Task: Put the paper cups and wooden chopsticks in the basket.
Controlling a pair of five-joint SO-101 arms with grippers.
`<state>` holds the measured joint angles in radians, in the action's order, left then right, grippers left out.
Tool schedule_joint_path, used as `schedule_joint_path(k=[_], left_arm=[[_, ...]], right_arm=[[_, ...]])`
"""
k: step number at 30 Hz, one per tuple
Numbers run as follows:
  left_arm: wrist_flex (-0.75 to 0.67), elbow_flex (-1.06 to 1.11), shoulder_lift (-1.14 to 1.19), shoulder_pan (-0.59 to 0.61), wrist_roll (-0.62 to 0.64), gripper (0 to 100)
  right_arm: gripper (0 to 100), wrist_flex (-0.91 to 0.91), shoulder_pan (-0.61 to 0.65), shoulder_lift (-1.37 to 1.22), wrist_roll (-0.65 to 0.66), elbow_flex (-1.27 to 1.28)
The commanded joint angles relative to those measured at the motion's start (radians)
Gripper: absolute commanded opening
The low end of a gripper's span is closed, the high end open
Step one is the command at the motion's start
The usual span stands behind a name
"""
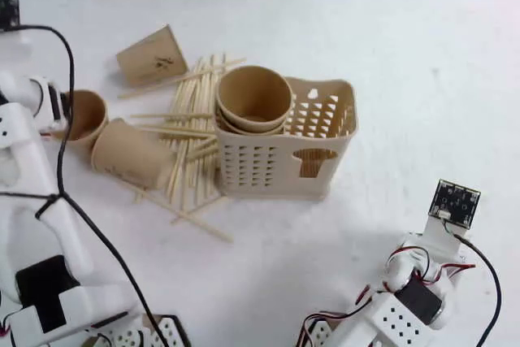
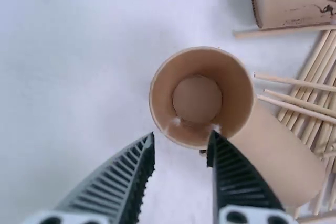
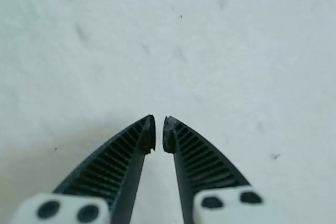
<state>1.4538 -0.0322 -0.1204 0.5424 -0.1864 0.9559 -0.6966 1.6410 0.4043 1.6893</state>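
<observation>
I'm on a cup pick; my left gripper (image 2: 181, 142) is partly open at the rim of the upright paper cup (image 2: 202, 95), far left of the basket (image 1: 280, 170) in the high view; one finger possibly touches it; next I straddle the rim, then close; the right gripper (image 3: 159, 129) is pinched nearly together.

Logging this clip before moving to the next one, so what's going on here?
The left gripper is open at the rim of an upright cup, not yet gripping it. A tipped cup lies beside it, and a far cup lies on its side beyond the chopsticks, which are loose on the table next to the basket. Two stacked cups already sit in the basket. The right gripper is shut over bare table, holding nothing.
</observation>
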Motion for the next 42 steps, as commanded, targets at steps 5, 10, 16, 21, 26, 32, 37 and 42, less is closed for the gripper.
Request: schedule_joint_path(k=[5,10,16,21,26,32,37,42], left_arm=[[-0.147,0.201,-0.045,0.036,0.003,32],[-0.180,0.235,-0.045,0.062,-0.005,32],[-0.180,0.244,-0.045,0.062,0.000,32],[-0.236,0.279,-0.045,0.062,0.025,32],[-0.328,0.361,-0.044,0.056,0.028,25],[-0.391,0.420,-0.044,0.056,0.028,19],[-0.385,0.414,-0.051,0.056,0.028,19],[-0.315,0.331,-0.053,0.059,0.034,19]], right_arm=[[4.5,-0.013,-0.013,0.004,-0.008,0.006],[4.5,-0.013,-0.013,0.004,-0.008,0.006],[4.5,-0.013,-0.010,0.004,-0.008,0.006],[4.5,-0.013,-0.012,0.004,-0.008,0.006],[4.5,-0.013,-0.012,0.004,-0.008,0.006],[4.5,-0.013,-0.012,0.004,-0.008,0.006],[4.5,-0.013,-0.012,0.004,-0.008,0.006],[4.5,-0.013,-0.010,0.004,-0.008,0.006]])
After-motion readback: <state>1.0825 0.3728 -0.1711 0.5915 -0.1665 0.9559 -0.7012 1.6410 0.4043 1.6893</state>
